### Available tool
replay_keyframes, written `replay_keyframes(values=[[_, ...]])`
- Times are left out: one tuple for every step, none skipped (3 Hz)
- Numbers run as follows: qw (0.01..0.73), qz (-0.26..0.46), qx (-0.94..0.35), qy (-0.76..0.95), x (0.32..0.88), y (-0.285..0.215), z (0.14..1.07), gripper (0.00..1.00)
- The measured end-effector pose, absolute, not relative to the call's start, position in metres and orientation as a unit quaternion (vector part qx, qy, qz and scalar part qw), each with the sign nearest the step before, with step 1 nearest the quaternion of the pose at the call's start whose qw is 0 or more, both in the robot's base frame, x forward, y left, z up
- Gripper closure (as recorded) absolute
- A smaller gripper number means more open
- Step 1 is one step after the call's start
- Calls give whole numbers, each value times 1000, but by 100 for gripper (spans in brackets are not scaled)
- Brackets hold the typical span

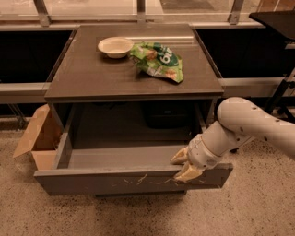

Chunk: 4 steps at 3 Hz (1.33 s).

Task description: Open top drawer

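Grey top drawer (115, 182) standing open, tool (179, 168) at its front's right end — clamped on the upper rim

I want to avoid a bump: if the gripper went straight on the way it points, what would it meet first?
The gripper, at the front edge of the top drawer, points mostly down, slanting left in the picture. It would probably meet that drawer front first; depth is unclear.

Speckled beige floor (258, 207), dark brown cabinet (92, 78) against a metal-framed window (138, 7), grey ledges (23, 87) over black recesses either side, open cardboard box (39, 138) at left, soft even light, gripper (183, 167) clasping the top drawer (92, 180) front rim.
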State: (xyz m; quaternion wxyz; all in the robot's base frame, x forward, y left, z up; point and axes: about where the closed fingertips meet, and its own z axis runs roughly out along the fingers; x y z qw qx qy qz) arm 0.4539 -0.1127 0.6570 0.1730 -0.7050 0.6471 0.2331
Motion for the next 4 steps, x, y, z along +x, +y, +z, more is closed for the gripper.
replay_keyframes(values=[[173, 233, -705, 647, 454, -113, 657, 75], [173, 233, -705, 647, 454, -113, 657, 52], [184, 235, -704, 644, 462, -124, 669, 28], [195, 225, -707, 641, 471, -138, 694, 5]])
